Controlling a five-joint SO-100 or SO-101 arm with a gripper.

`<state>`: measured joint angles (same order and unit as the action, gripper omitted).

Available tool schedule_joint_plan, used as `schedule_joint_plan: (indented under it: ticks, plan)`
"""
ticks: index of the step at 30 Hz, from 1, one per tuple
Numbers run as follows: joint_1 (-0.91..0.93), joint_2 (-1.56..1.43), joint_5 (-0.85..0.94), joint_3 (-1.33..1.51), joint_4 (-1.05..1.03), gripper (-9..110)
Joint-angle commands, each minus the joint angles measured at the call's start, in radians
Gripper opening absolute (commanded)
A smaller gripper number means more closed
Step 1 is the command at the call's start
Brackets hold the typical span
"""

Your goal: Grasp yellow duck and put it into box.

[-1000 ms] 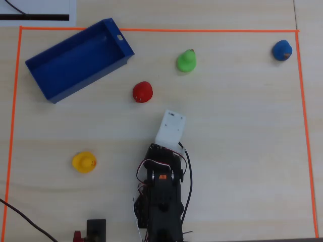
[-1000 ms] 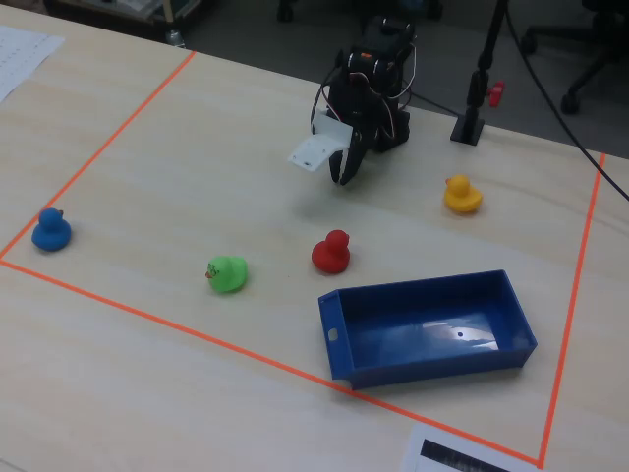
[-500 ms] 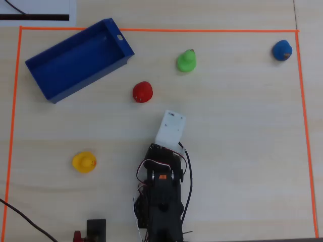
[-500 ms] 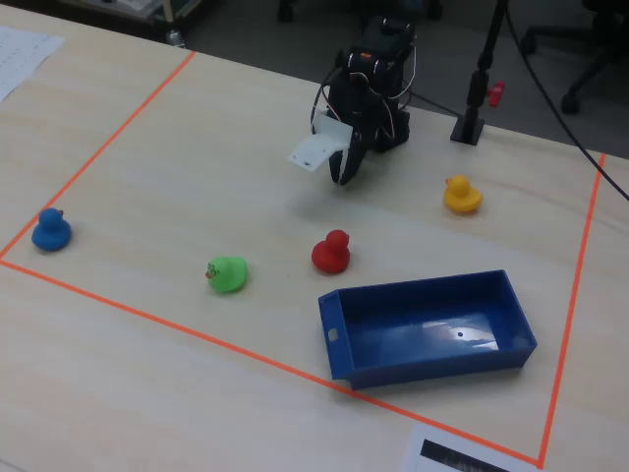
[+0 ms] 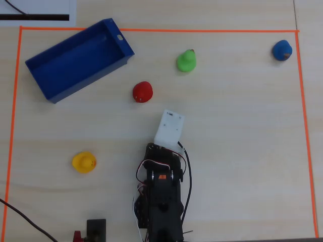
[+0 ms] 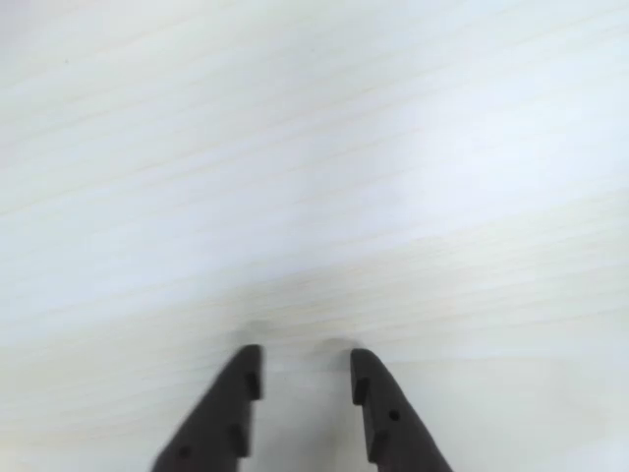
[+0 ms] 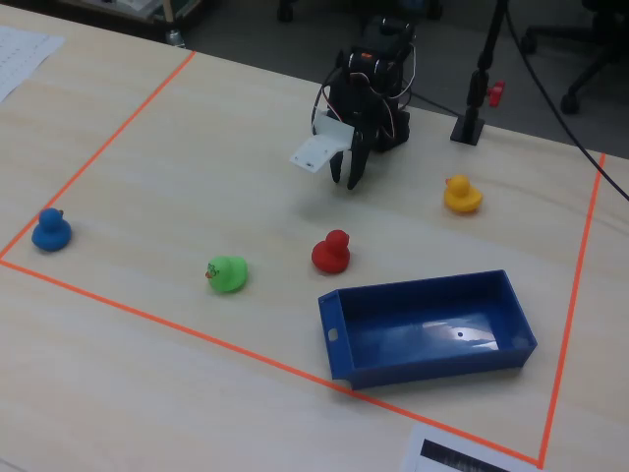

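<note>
The black two-finger gripper (image 6: 303, 362) is seen at the bottom edge of the wrist view, its two dark fingers (image 6: 234, 393) held slightly apart with bare pale wood-grain tabletop (image 6: 314, 177) between and beyond them — nothing is gripped. In the fixed view the same gripper (image 7: 352, 177) hangs point-down just above the table, in front of the black arm base (image 7: 378, 88).

Places are noted relative to the arm, as the overhead view shows them. The small rounded yellow toy duck (image 5: 84, 162) sits to the left of the arm, well apart from it and level with the wrist; in the fixed view it (image 7: 461, 194) stands upright on the table, to the right of the gripper. The white plate (image 5: 169, 128) on the arm's front end is seen tilted, just above the black body.

Farther out, a small red toy duck (image 5: 142, 92) is found beyond the gripper, slightly left. A green toy duck (image 5: 186, 60) lies farther still, slightly right. The large blue rectangular open-topped box (image 5: 55, 83) rests far to the upper left, set at an angle, with a small hole in its right-hand short end wall — no duck is seen inside. A blue toy duck (image 5: 282, 50) stands at the far right corner, just inside the orange tape border (image 5: 202, 31).
</note>
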<state>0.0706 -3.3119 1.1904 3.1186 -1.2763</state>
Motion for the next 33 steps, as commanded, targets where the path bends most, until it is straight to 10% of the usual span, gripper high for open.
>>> schedule_joint_plan:
  ticks: [1, 8, 19, 33]
  plan:
    - [0.002, 0.002, 0.002, -0.008, -0.026, 7]
    - [0.071, 0.339, 0.141, -0.241, -0.023, 52]
    - [-0.094, 0.836, -0.006, -1.333, -0.477, 55]
    - [-0.761, 0.996, -0.405, -1.387, -0.483, 55]
